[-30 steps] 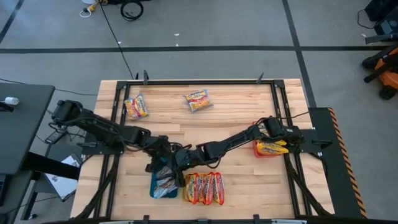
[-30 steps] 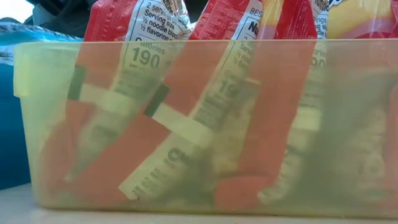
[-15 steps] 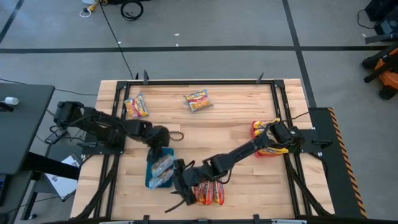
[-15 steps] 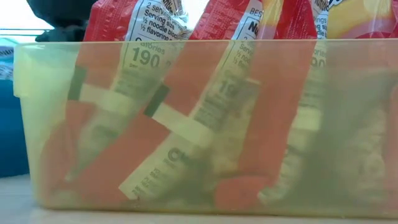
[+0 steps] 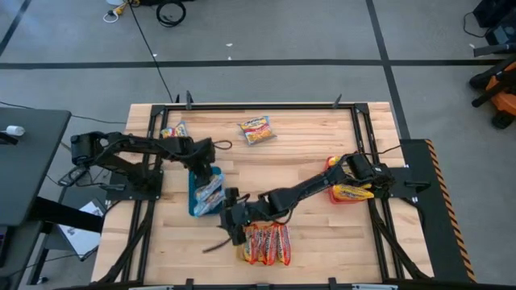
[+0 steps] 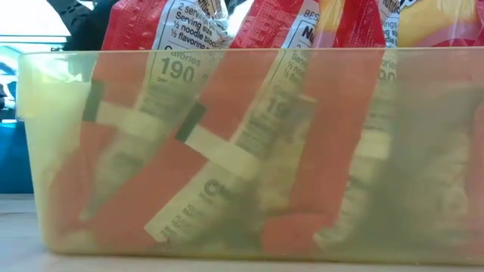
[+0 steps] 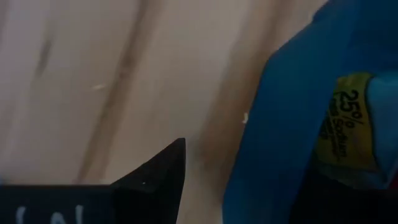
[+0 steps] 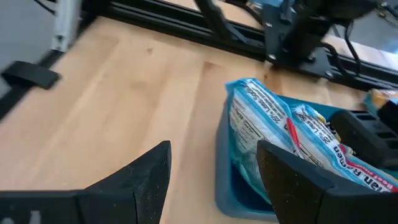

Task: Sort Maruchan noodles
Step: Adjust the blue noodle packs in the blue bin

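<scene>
Two grippers are over the table. My right gripper (image 5: 228,221) hovers well above the bare wood near the front edge, its fingers (image 8: 149,177) spread wide with nothing between them. Just beside it sits the blue tray (image 5: 193,197), which holds silvery-white and blue noodle packets (image 8: 273,127) standing on edge. My left gripper (image 5: 201,171) is at the far end of that same tray, touching or nearly touching its rim; I cannot tell how wide its jaws stand. On the near side of my right gripper, the yellow tray (image 6: 30,151) carries a row of red-orange packets (image 5: 264,243). The red tray (image 5: 332,193) with yellow-orange packets (image 5: 352,192) lies toward the right edge. Two loose packets remain at the far side: one (image 5: 256,130) near the middle, one (image 5: 173,131) toward the left corner.
</scene>
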